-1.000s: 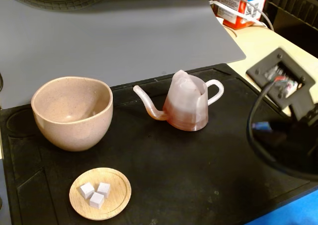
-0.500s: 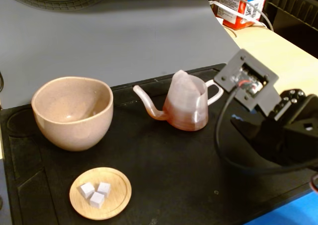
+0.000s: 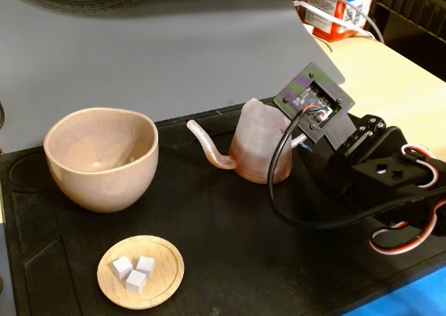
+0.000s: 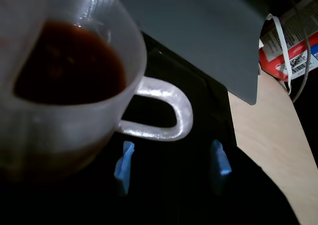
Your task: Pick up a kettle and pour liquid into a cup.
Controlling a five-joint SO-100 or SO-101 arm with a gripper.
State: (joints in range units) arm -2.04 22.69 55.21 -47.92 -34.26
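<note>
Since the kettle is thin translucent plastic with the liquid filling much of it, expect it light overall but sloshy, with smooth walls that could slip or flex under a hard squeeze. Your only real grab point is the loop handle, on the side of the kettle away from the spout. The gripper sits just off that handle, jaws part open, blue-padded fingertips apart and empty, not yet touching it. The kettle stands upright on the black mat; the cup is well apart from the kettle on its spout side, and the wooden dish lies nearer the camera than the kettle. Clamp across the handle bar, lift level, tip slow.
</note>
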